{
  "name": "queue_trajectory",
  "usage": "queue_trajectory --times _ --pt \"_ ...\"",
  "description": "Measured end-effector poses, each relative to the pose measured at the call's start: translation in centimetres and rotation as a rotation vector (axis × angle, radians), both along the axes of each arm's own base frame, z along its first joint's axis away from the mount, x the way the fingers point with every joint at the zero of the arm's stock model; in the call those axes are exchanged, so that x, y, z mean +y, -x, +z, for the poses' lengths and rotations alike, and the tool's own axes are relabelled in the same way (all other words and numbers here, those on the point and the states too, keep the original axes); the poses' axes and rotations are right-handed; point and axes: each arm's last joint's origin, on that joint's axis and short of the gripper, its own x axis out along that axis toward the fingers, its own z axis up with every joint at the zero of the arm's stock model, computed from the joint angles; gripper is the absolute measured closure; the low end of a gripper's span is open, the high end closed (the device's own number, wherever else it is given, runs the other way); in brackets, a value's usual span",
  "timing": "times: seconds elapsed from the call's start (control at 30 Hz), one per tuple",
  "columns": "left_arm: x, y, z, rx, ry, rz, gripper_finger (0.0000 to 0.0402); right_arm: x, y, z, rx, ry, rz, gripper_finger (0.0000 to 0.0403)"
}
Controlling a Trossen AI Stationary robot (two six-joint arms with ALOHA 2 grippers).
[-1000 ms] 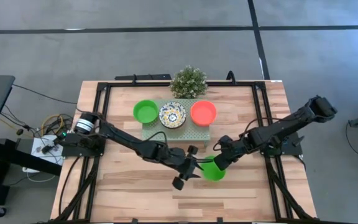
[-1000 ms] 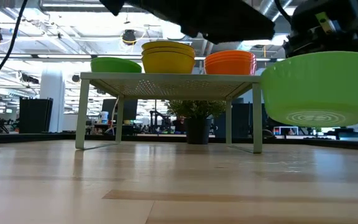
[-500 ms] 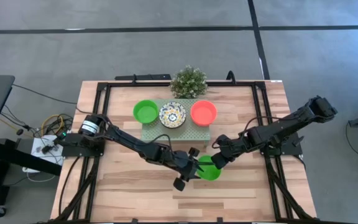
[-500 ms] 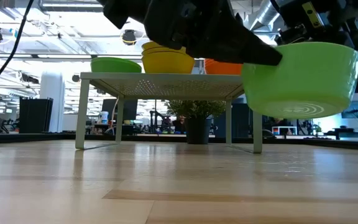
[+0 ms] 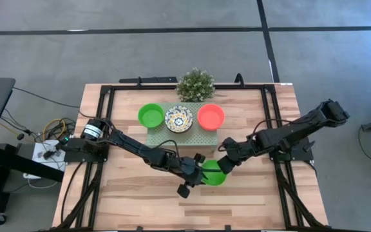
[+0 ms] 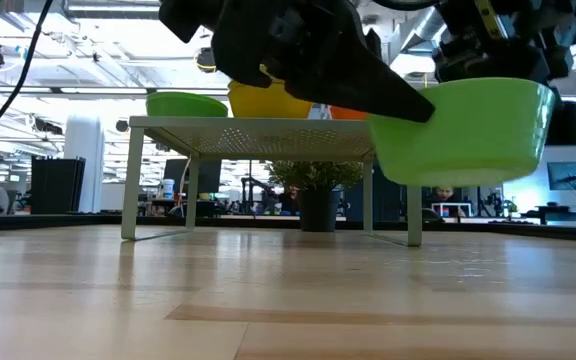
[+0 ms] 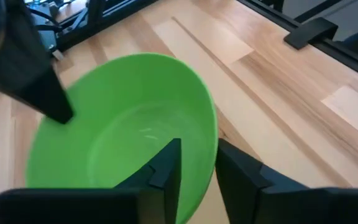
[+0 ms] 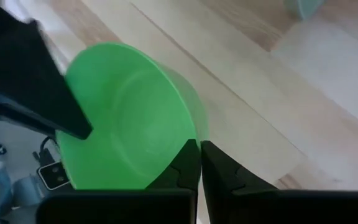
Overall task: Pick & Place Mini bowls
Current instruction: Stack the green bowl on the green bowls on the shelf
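My right gripper is shut on a plain bright green mini bowl, held above the table in front of the platform. My left gripper is open at the bowl's opposite side. One of its fingers is inside the bowl and one is outside, with the rim between them. A green bowl stack, a patterned stack and an orange-red stack sit on the pale green platform. My right gripper pinches the bowl's rim on its right side, one finger inside the wall and one outside. It comes from the table's right. The bowl is lifted clear of the table, mouth up and nearly level. My left gripper straddles the left rim; I cannot tell whether it touches.
A small bushy plant stands behind the platform at the table's far edge. Black frame rails run along the table's sides. Bare wood lies between the bowl and the near edge.
My right gripper has carried the green bowl toward the table's left and a little upward, keeping it mouth up. My left gripper has moved in on the bowl, and its fingers now stand on either side of the rim.
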Motion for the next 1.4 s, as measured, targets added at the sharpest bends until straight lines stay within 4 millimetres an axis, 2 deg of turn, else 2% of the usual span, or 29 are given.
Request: queue_trajectory --times 0.2,0.4,0.57,0.7,0.9,1.03,1.27,1.4 --pt "0.2 -0.1 0.0 -0.002 -0.004 0.006 0.0352 0.1 -0.7 2.4 0.059 0.099 -0.004 0.0403" --pt "-0.6 0.3 0.0 0.012 0.004 -0.024 0.0390 1.5 -4.0 3.0 0.131 0.178 0.117 0.0403" --pt "-1.7 1.1 1.3 -0.015 -0.007 -0.022 0.0390 1.8 -5.8 4.2 0.221 0.276 0.202 0.0398" --pt "-2.7 2.4 2.9 -0.015 -0.043 0.000 0.0392 2.4 -6.7 5.7 0.147 0.286 0.234 0.0375" --pt "-2.9 3.3 4.5 -0.022 -0.032 0.034 0.0391 2.5 -6.8 8.5 0.036 0.311 0.287 0.0342" --pt "-3.0 3.7 4.8 -0.005 -0.010 0.049 0.0393 2.5 -6.7 9.5 0.000 0.318 0.309 0.0331" --pt "-3.8 4.5 5.6 0.010 0.048 0.064 0.0393 2.5 -6.5 9.2 0.046 0.316 0.326 0.0318" --pt "-4.5 5.7 6.3 0.063 0.095 0.081 0.0391 2.7 -6.1 9.5 0.042 0.320 0.336 0.0315"
